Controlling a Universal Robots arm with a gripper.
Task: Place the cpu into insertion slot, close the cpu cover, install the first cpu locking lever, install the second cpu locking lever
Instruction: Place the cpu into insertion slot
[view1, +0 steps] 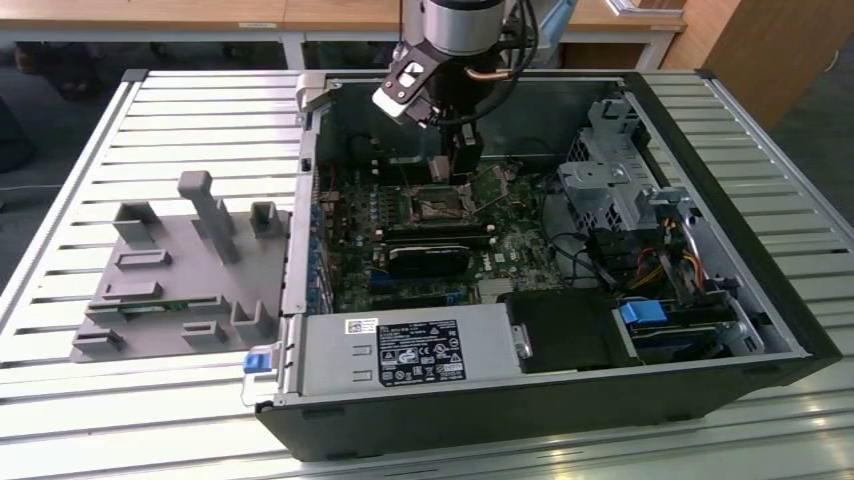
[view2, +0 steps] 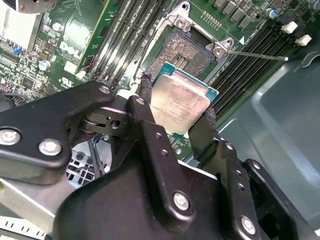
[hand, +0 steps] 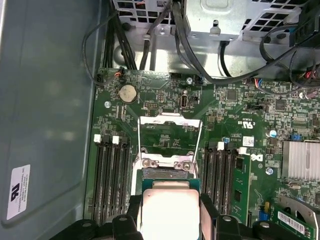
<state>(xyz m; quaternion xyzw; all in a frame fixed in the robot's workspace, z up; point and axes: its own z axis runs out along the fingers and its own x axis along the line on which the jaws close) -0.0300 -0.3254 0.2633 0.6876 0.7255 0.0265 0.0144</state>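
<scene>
— What's closest?
— My black fingers (view2: 150, 127). My gripper (view2: 177, 105) is clamped on the cpu (view2: 184, 99), pinching two opposite edges.
— Where's the chip?
— In my grasp, above the insertion slot (view2: 182, 52) and partly covering it. The socket's dark centre lies bare beyond.
— The cpu cover?
— In the first wrist view the cpu cover (hand: 170, 118) stands swung open past the socket, over the green motherboard (hand: 235, 100).

Slatted metal surface (view1: 174, 110). Open black case (view1: 534, 425) lying on its side, over the middle and toward the edge on the exterior view's right. Grey holder (view1: 160, 290) with upright posts just beside it, nearer the opposite edge.
</scene>
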